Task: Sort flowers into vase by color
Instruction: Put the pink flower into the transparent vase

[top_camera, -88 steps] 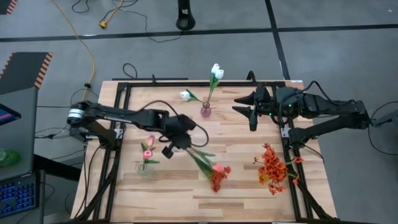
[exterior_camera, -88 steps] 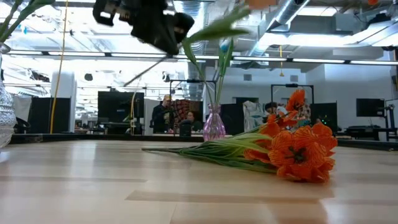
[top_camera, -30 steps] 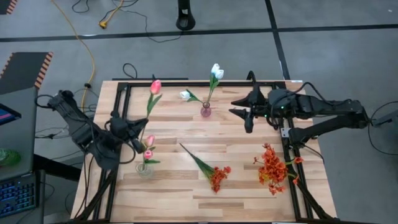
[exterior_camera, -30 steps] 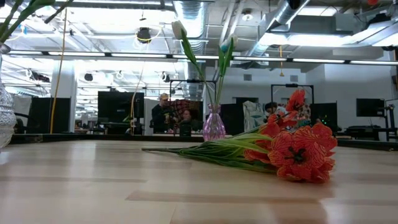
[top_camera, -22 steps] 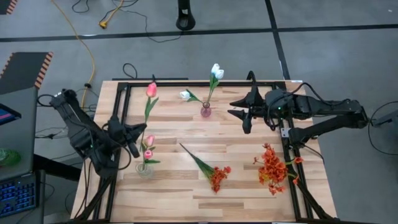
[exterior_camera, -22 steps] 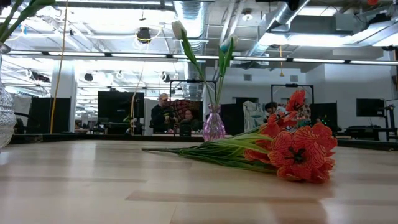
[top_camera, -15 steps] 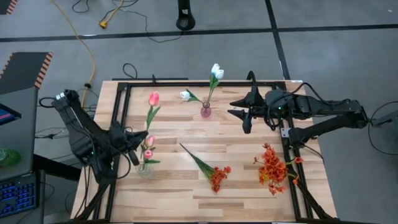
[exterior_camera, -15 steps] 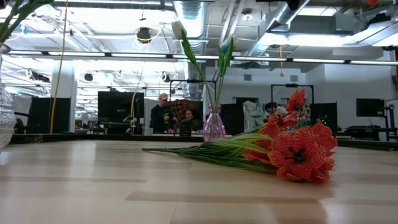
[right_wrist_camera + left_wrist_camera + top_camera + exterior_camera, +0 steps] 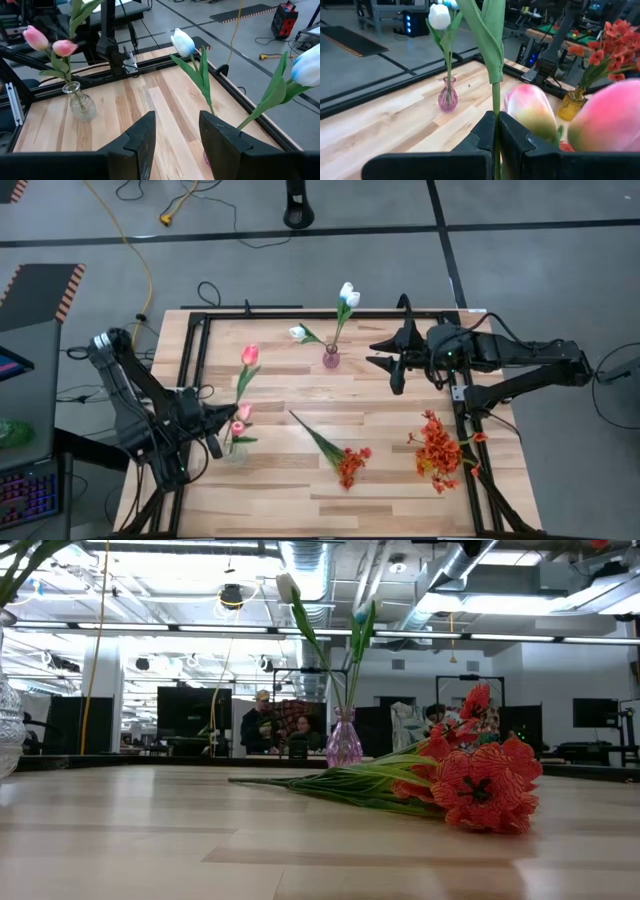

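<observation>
My left gripper (image 9: 496, 131) is clamped on a pink tulip's stem (image 9: 244, 377), holding it over the clear vase (image 9: 232, 448) at the table's left front. My right gripper (image 9: 176, 131), fingers apart, hovers beside the purple vase (image 9: 330, 359) of white tulips (image 9: 347, 294); one red-orange bunch (image 9: 350, 463) lies mid-table.

Grey concrete floor (image 9: 300, 270) with a yellow cable (image 9: 140, 255); ceiling lights (image 9: 200, 628) glow.
</observation>
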You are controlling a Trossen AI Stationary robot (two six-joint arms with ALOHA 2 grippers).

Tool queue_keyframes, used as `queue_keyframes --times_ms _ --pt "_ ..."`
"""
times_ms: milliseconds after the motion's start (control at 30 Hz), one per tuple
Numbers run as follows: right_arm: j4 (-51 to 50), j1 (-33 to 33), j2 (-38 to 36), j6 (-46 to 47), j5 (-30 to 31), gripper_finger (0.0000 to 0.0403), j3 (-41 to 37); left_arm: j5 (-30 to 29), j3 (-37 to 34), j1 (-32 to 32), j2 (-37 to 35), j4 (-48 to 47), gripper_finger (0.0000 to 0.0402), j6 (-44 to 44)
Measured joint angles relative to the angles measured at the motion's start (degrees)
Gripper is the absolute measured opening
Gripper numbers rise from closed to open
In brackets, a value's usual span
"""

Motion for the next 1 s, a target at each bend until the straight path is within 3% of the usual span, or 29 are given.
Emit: queue_keyframes --times_ms 567,1000 --pt "0.0 0.0 0.0 0.0 0.0 0.0177 0.0 -0.1 0.0 -3.1 9.6 -9.9 0.0 -14.0" --pt "0.5 0.0 0.0 -0.1 0.0 0.0177 0.0 2.3 -0.2 -3.6 12.0 -10.7 0.0 -13.8"
